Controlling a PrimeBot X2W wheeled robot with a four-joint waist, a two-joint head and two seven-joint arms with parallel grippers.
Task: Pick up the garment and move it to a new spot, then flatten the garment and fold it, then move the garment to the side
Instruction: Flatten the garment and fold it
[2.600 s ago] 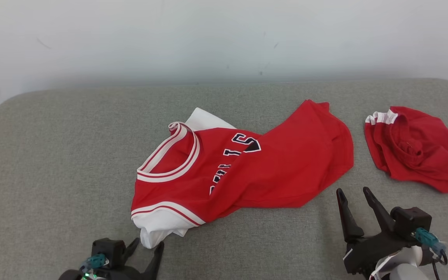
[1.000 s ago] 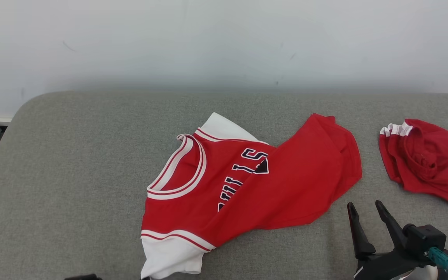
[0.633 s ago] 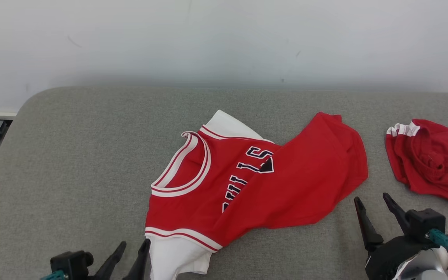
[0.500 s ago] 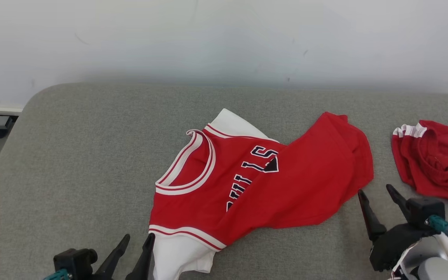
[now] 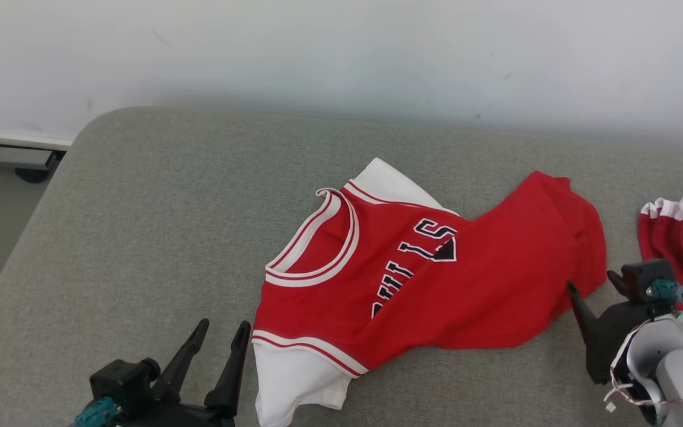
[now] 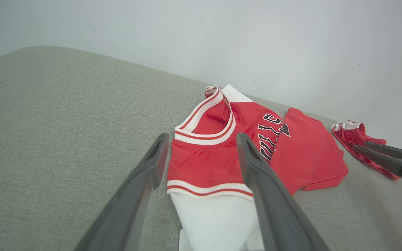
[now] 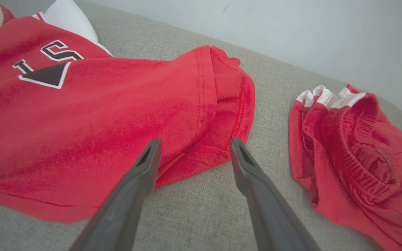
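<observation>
While the red jersey (image 5: 412, 284) is lying rumpled on the middle of the grey couch (image 5: 140, 207), its long axis is running across the head view, with the collar pointing to the robot's left and the hem twisted over the lettering on the right. Flattening is seemingly beginning. The left gripper (image 5: 223, 325) is hovering open and empty beside the white sleeve (image 5: 294, 385) and the right gripper (image 7: 194, 140) likewise at the hem, so each is likely needing to pinch its edge and pull outward.

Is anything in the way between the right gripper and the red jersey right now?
Nothing visible is. The open right gripper points straight at the red hem corner of the jersey, over bare grey cushion. The crumpled red shorts lie off to the side, apart from the jersey.
</observation>
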